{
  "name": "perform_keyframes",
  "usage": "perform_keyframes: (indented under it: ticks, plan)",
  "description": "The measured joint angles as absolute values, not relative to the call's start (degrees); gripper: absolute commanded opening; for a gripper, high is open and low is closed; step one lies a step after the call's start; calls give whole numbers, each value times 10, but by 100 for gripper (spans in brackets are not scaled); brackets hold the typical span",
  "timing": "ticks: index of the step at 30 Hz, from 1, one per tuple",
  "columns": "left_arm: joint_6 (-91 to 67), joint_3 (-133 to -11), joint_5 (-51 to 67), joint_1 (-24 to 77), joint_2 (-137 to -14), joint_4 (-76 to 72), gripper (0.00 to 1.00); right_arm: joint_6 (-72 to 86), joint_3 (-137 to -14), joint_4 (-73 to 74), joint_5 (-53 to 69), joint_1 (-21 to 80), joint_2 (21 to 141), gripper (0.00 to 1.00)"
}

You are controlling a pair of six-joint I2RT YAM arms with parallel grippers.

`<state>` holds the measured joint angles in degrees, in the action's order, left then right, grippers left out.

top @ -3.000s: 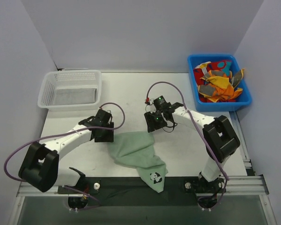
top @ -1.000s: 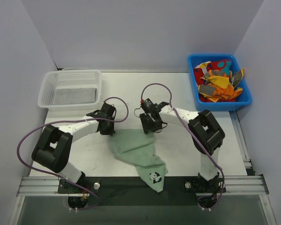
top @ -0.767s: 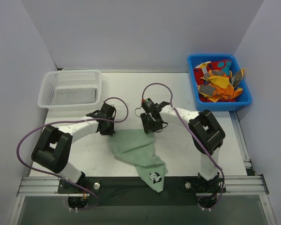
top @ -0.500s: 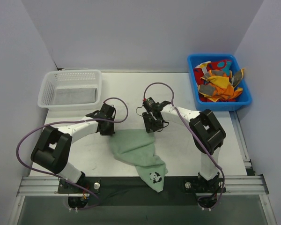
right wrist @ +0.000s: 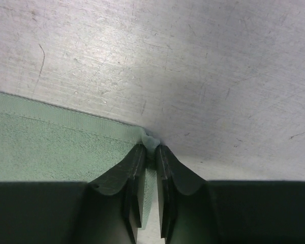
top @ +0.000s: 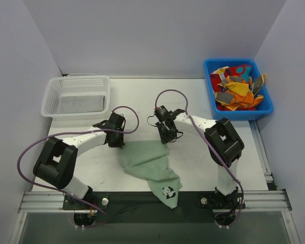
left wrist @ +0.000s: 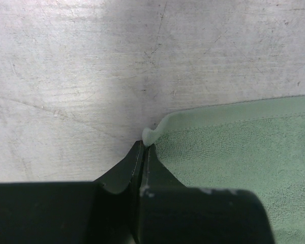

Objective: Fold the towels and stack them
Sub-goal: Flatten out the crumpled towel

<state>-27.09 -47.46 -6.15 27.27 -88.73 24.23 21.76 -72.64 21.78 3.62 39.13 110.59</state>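
A pale green towel [top: 148,161] with a panda print [top: 168,192] lies spread on the table, its near end hanging over the front edge. My left gripper [top: 118,143] is shut on the towel's far left corner; in the left wrist view the gripper [left wrist: 143,146] pinches that corner and the towel [left wrist: 234,152] stretches to the right. My right gripper [top: 165,138] is shut on the far right corner; in the right wrist view the gripper [right wrist: 150,148] holds a small tuft of the towel [right wrist: 51,147]. Orange and red towels [top: 237,87] fill the blue bin.
The blue bin [top: 241,115] stands at the back right. A white mesh basket [top: 76,80] at the back left is empty. Purple cables loop above both wrists. Bare scratched table [top: 142,96] lies beyond the grippers.
My right gripper's jaws have closed onto the towel's far right corner. The left gripper has also shut on its corner, and both arms have hardly moved.
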Motion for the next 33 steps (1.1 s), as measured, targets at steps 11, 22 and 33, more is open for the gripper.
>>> perform_keyframes:
  ticks: [11,22,33]
  plan:
    - [-278,-476,-52,273,-886,246,0,196,-737,226,41,387,1112,0]
    - [-221,-630,-66,273,-884,236,0,132,-797,209,36,295,1054,0]
    - [-109,-750,-74,273,-784,102,0,53,-882,155,24,249,889,0]
